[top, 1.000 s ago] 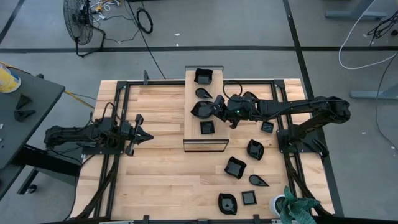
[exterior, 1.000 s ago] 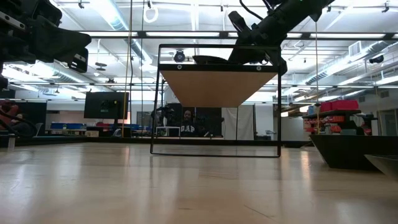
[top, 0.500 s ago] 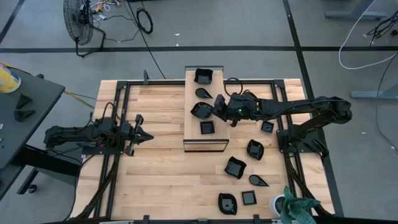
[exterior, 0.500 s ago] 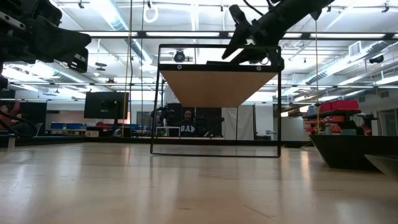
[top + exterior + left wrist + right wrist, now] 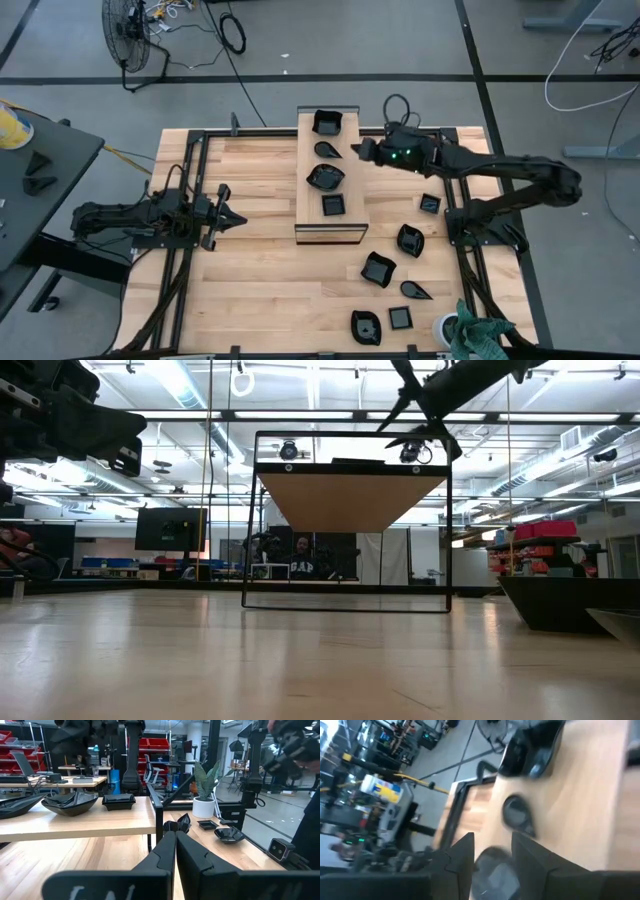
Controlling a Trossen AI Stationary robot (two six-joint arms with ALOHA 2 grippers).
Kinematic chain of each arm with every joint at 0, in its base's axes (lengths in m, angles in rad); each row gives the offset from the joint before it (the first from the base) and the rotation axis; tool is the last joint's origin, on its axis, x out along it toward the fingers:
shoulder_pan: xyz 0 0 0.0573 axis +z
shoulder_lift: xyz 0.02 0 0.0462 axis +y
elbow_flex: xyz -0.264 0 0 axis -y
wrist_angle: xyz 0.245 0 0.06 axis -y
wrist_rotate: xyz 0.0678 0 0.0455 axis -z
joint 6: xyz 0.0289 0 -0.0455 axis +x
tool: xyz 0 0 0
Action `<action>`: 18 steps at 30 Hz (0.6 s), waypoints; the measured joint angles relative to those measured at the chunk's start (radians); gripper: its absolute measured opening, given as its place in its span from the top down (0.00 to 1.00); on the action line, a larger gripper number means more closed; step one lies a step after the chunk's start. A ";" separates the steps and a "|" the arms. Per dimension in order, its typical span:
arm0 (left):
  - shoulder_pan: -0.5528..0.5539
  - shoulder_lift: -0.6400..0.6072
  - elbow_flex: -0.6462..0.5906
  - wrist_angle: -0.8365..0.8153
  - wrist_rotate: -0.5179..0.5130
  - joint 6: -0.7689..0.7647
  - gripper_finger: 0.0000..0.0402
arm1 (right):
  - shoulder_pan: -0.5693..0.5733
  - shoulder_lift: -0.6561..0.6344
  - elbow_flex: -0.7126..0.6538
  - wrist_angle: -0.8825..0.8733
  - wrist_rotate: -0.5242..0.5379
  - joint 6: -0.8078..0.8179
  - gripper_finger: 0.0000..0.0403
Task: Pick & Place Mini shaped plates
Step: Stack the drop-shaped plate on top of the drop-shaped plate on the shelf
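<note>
Right claw [image 5: 362, 150] over wooden board [image 5: 309, 211], fingers apart, empty. Left claw [image 5: 228, 217] together, parked. Advice: lift clear of placed plates [image 5: 325, 177]; approach worktop plate [image 5: 429, 204] squarely.

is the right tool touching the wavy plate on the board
Apart. The high view shows the right tool open beside the board, with bare wood between it and the wavy plate.

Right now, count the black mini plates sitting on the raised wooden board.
4 mini plates on the raised board, none visibly hidden: square one at the far end, teardrop, wavy bowl, small square nearest.
</note>
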 joint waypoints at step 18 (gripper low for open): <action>0.000 0.000 0.000 0.000 0.000 0.000 0.95 | -0.330 -0.052 0.000 -0.352 -0.176 -0.654 0.67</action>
